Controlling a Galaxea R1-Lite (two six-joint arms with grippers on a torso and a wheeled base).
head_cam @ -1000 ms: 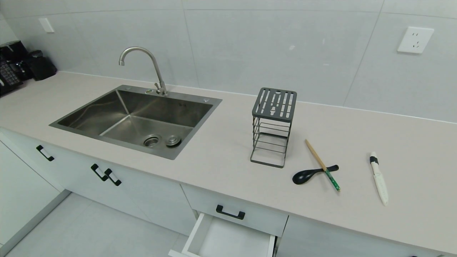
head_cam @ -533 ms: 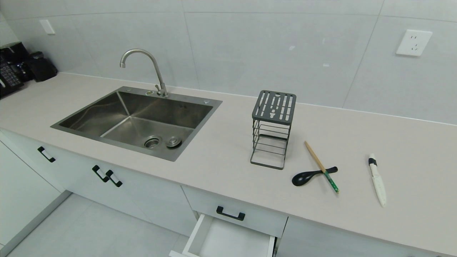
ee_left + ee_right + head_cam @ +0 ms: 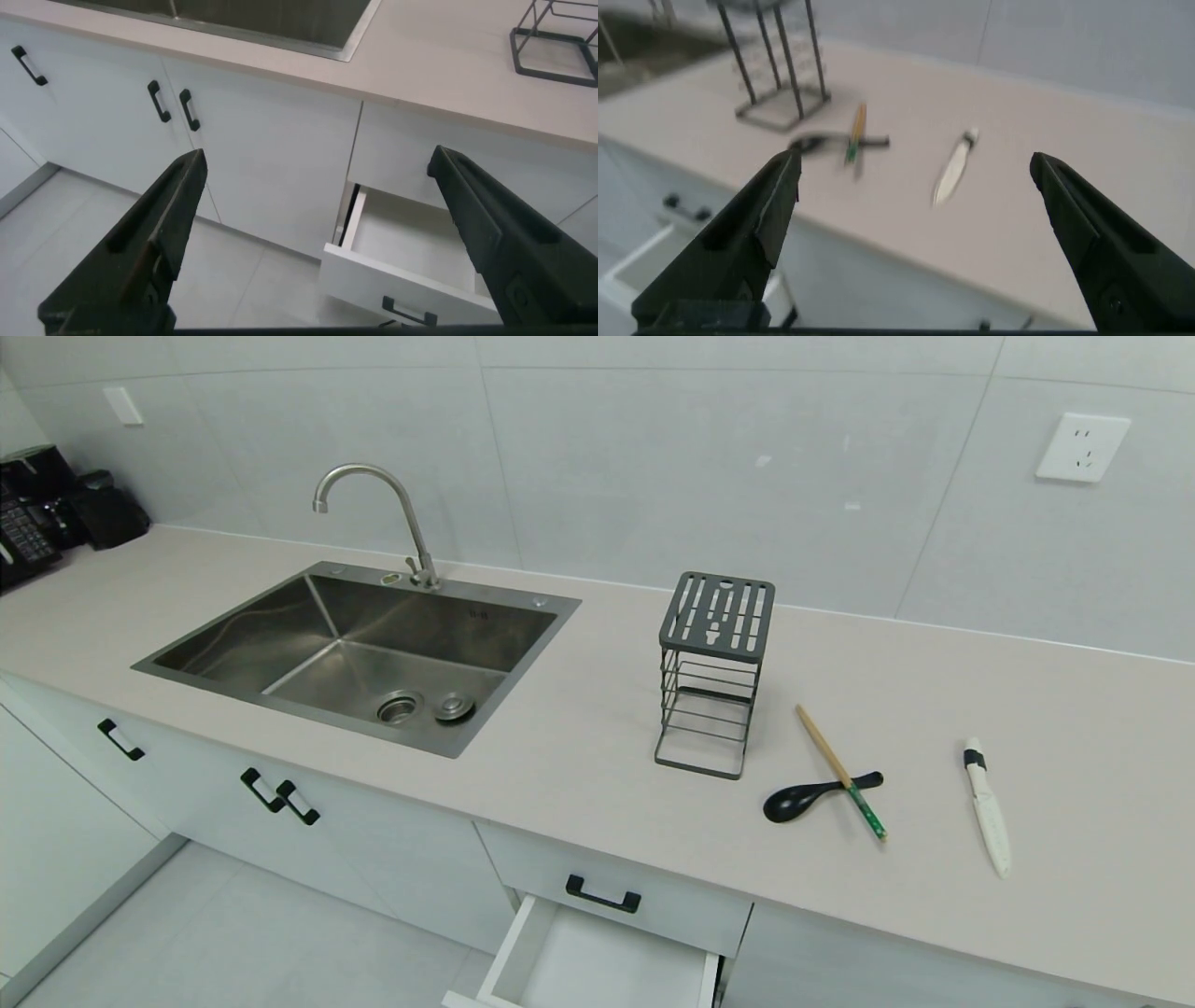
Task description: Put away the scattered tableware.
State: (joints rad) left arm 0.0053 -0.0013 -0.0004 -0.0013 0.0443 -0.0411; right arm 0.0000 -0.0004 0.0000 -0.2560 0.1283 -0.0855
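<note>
So, the open drawer [image 3: 597, 971] is cut off at the head view's bottom edge. The left pincer [image 3: 316, 159] and right pincer [image 3: 913, 161] both hang with their fingers wide apart. Spoon [image 3: 808, 797], chopstick [image 3: 840, 770] and knife [image 3: 987, 806] lie on the worktop [image 3: 560, 756] right of the rack [image 3: 714, 672], unmoved since before.

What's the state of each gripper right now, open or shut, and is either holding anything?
Black left gripper: open, holding nothing.
Black right gripper: open, holding nothing.
</note>
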